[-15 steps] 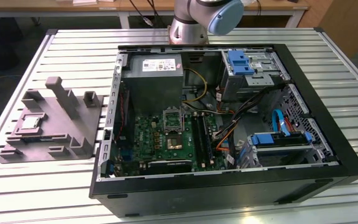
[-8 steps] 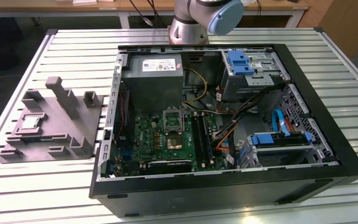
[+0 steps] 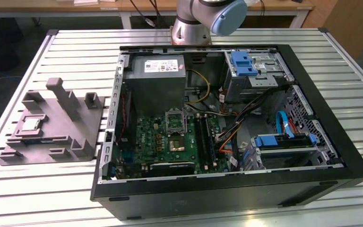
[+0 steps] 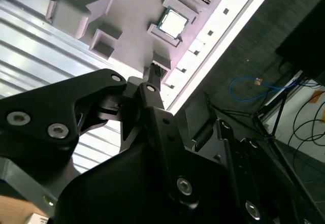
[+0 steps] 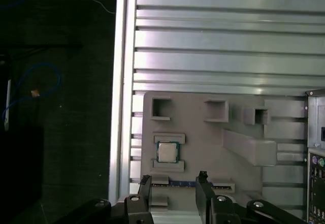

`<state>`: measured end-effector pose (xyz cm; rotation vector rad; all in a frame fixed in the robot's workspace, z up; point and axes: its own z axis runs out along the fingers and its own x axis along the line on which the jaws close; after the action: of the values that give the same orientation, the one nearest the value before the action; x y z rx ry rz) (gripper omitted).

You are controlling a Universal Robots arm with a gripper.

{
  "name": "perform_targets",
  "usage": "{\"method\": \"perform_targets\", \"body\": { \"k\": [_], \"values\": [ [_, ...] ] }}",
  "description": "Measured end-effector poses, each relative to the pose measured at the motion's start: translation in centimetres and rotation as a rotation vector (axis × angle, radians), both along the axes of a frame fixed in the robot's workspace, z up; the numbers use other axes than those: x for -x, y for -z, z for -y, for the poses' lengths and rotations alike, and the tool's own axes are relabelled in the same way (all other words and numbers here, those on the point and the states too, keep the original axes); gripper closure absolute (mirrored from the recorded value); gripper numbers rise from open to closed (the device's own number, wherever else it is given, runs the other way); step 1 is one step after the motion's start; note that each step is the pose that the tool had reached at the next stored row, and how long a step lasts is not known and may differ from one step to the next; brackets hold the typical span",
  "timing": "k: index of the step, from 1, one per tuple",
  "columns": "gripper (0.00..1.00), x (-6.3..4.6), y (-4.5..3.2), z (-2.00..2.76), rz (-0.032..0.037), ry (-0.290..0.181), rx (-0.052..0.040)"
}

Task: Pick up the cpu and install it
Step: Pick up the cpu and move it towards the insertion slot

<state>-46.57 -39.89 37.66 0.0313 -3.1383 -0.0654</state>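
A: So, where is the cpu (image 3: pixel 30 124) at this moment?

B: Seated in a shallow square recess of the grey moulded tray (image 3: pixel 74 142). The tray lies on the slatted aluminium table (image 3: pixel 17 198), at the exterior view's left of the open computer case (image 3: pixel 232 189). The cpu's silvery lid faces up, and nothing touches it.

A: And the gripper (image 5: pixel 173 178)?

B: In the first wrist view its 2 fingers (image 5: pixel 202 183) stand apart with nothing between them. The gap looks wider than the cpu. It holds nothing.

A: Which way does the cpu lie from it?

B: Out ahead of the fingertips, over the tray, near but clearly apart. It sits almost on the midline between the 2 fingers, a touch toward 1 of them. The cpu is square, so it has no long axis. Its edges look squared up with the line joining the fingertips.

A: How far along is the job, then?

B: I judge the pick is not yet made. The motherboard (image 3: pixel 168 142) lies flat inside the case, well apart from the tray.
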Motion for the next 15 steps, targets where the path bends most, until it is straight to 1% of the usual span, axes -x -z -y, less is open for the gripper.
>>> {"method": "perform_targets", "body": {
  "k": [4,15],
  "values": [
    [0.53,0.0,0.61,0.05,-0.0011,-0.003,0.0],
    [0.53,0.0,0.77,0.06,-0.0007,-0.003,0.0002]
  ]
}}
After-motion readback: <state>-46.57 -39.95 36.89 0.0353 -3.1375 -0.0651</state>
